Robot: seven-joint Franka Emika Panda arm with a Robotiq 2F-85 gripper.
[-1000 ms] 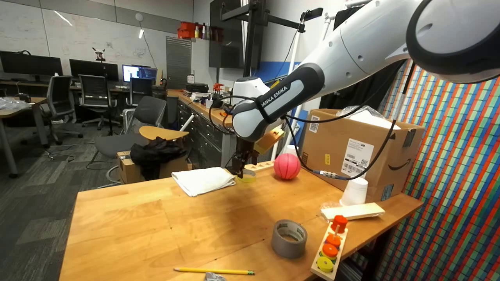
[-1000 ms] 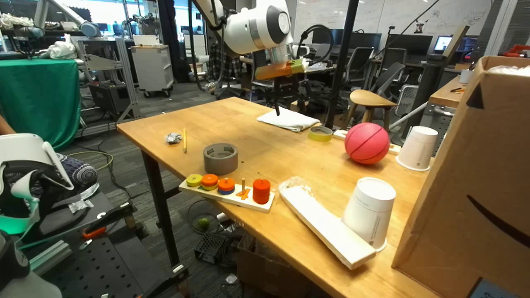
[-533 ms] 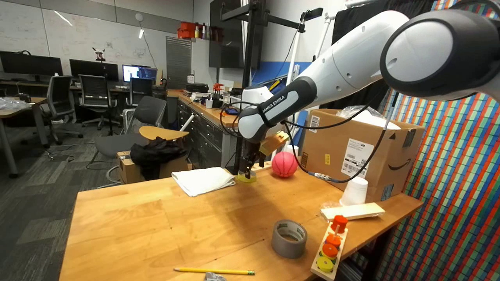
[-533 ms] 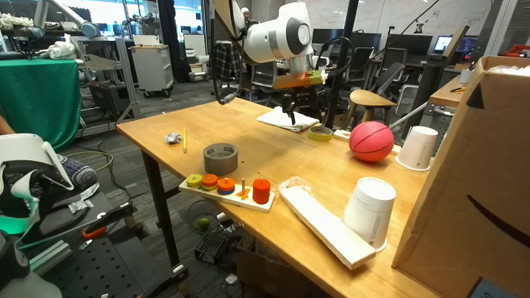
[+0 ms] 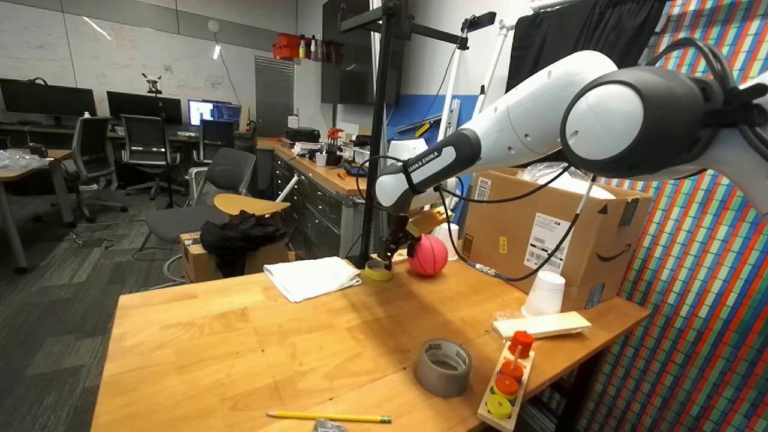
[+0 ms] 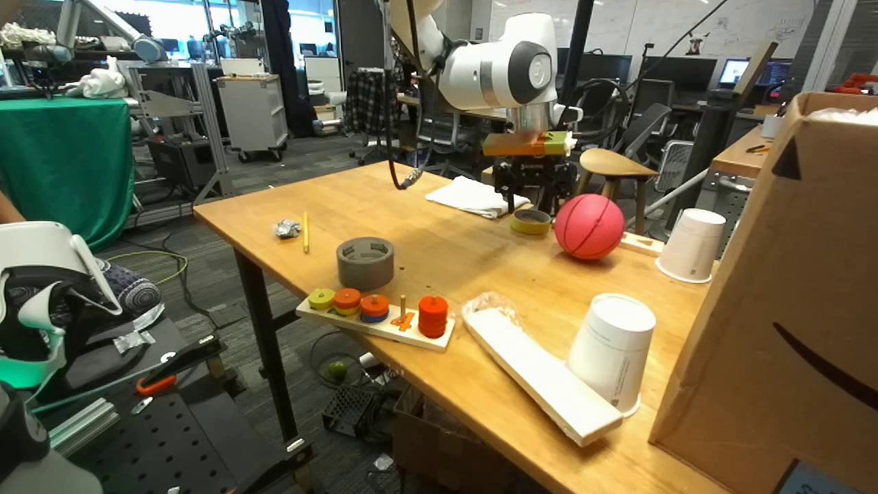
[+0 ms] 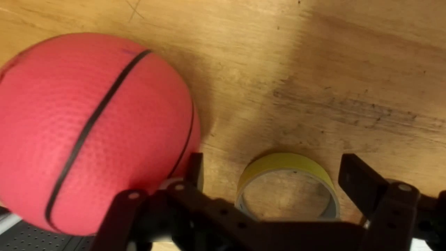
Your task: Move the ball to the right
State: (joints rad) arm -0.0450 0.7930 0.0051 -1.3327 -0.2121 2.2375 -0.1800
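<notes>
While the jaws stand wide apart with nothing gripped, the ball (image 7: 97,132) sits outside them, close by one finger (image 7: 197,170) (touching or not, I cannot tell), presumably for a sideways shove; the yellow tape (image 7: 289,161) shows between them, probably by chance.

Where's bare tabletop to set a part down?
Biggest patch: the table between the white cloth, the pencil and the grey tape roll. Smaller one: between that roll and the ball. Crowded: by the yellow tape roll, with the open claw and ball close by; also the side with the stacking toy, pale board, cup and cardboard box.
</notes>
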